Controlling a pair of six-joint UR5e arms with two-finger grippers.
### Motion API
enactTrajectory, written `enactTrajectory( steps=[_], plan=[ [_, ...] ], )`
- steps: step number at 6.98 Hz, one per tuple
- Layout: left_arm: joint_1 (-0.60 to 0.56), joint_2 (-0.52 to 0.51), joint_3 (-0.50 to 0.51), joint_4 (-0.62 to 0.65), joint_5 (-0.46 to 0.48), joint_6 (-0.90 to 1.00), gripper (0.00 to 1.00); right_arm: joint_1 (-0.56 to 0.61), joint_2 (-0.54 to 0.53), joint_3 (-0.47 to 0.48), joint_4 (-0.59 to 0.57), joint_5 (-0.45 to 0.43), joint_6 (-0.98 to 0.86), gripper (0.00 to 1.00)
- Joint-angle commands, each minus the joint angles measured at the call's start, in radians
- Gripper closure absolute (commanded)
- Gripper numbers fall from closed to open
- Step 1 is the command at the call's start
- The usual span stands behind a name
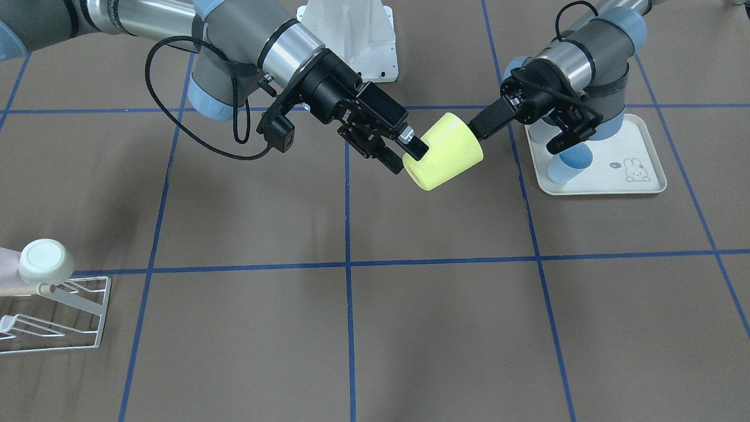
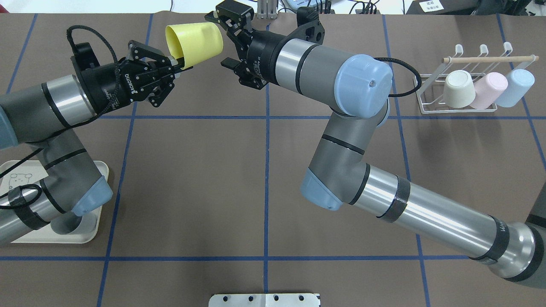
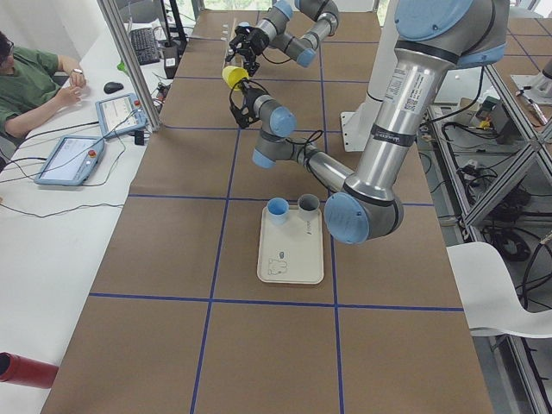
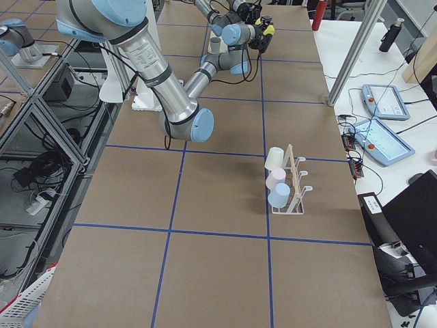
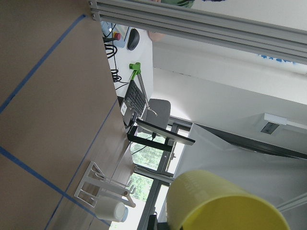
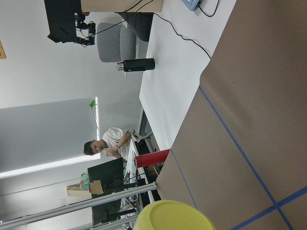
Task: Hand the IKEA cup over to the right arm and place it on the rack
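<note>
The yellow IKEA cup [image 2: 194,39] hangs on its side above the table's far middle, between both grippers. My left gripper [image 2: 181,65] is shut on its rim, one finger inside the mouth and one outside. The right arm [image 2: 315,68] reaches in from the other side. Its gripper [image 2: 226,40] is open, with one finger on each side of the cup's closed base and a gap still showing. In the front view the cup [image 1: 448,151] sits between the right gripper [image 1: 404,153] and the left gripper [image 1: 477,126]. The white wire rack [image 2: 426,106] stands at far right.
Three cups, cream [image 2: 458,88], pink [image 2: 488,89] and light blue [image 2: 514,87], hang on the rack under a wooden dowel [image 2: 490,59]. A cream rabbit-printed tray [image 1: 636,176] under my left arm holds a blue cup [image 1: 571,161]. A person [image 3: 26,78] sits past the table's far edge.
</note>
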Motion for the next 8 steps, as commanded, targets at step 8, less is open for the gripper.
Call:
enactTrajectory(
  steps=[8],
  plan=[
    [0.062, -0.035, -0.001, 0.000, 0.049, 0.001, 1.00, -0.011, -0.001, -0.002, 0.000, -0.002, 0.014, 0.30]
  ],
)
